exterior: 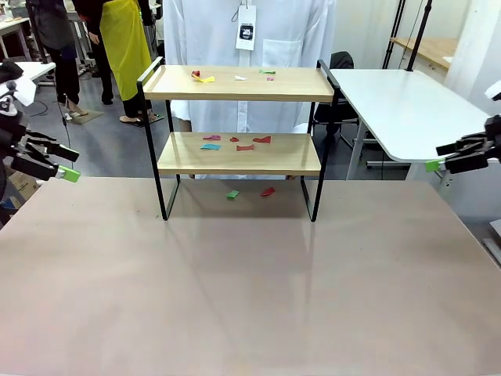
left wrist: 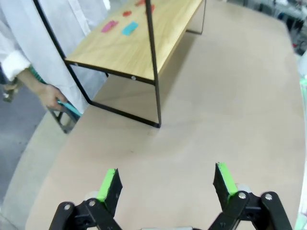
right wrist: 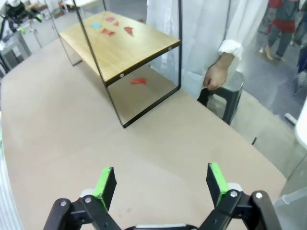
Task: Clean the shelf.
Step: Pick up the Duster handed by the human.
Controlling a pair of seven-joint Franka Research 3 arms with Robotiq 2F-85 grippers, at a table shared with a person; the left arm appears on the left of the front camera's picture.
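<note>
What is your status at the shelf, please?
Left tool open, empty. Right tool open, empty. Shelf upright, coloured scraps on both boards, two more beneath. Person stands behind it.

A beige table [exterior: 250, 298] formed the work surface. A person in a white coat [exterior: 203, 31] stood at its far edge, with a badge [exterior: 246, 27] hanging at the chest. A white side table [exterior: 399, 110] stood off the far right corner. A grey stool [right wrist: 234, 93] stood just beside the person.
</note>
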